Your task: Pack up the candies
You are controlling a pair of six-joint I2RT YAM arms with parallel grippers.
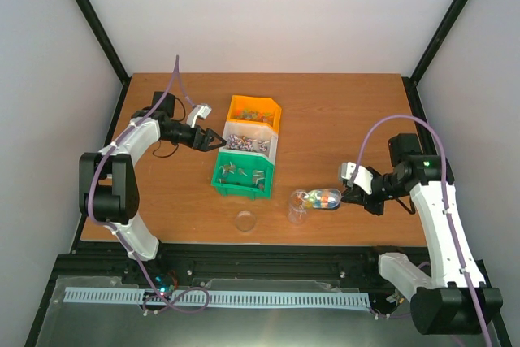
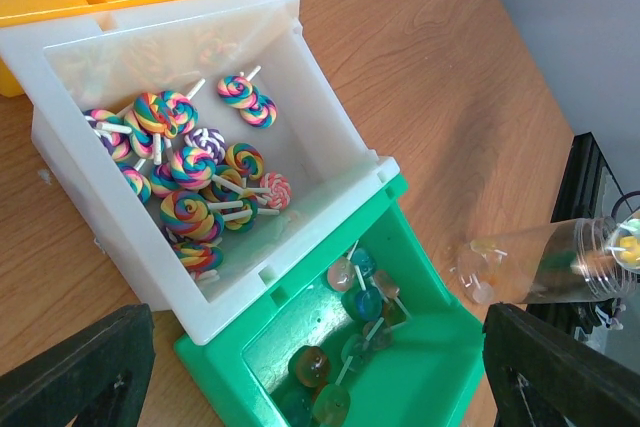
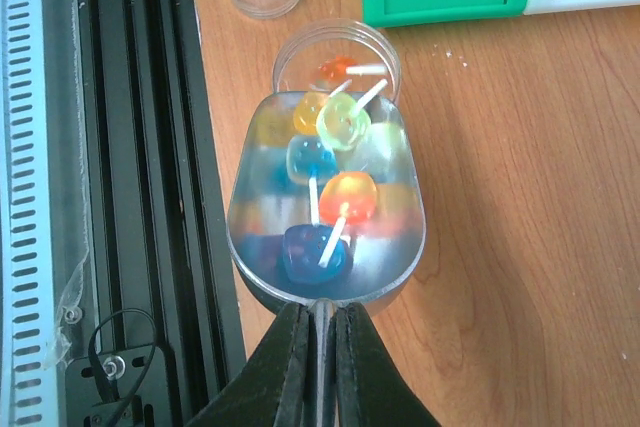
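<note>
The candies are small lollipops with white sticks. Several translucent ones (image 3: 347, 195) lie in a silver scoop (image 3: 325, 197). My right gripper (image 3: 320, 312) is shut on the scoop's handle, and the scoop's tip is at the mouth of a clear jar (image 3: 337, 52) standing upright. More candies sit in the green bin (image 2: 440, 347), and rainbow swirl ones (image 2: 195, 167) in the white bin (image 2: 330, 97). My left gripper (image 2: 320, 367) is open and empty above these bins, at the white bin's left side in the top view (image 1: 218, 142).
An orange bin (image 1: 254, 111) with pale candies stands behind the white one. The jar's clear lid (image 1: 245, 221) lies on the table left of the jar (image 1: 301, 205). A black rail (image 3: 130, 147) runs along the table's near edge.
</note>
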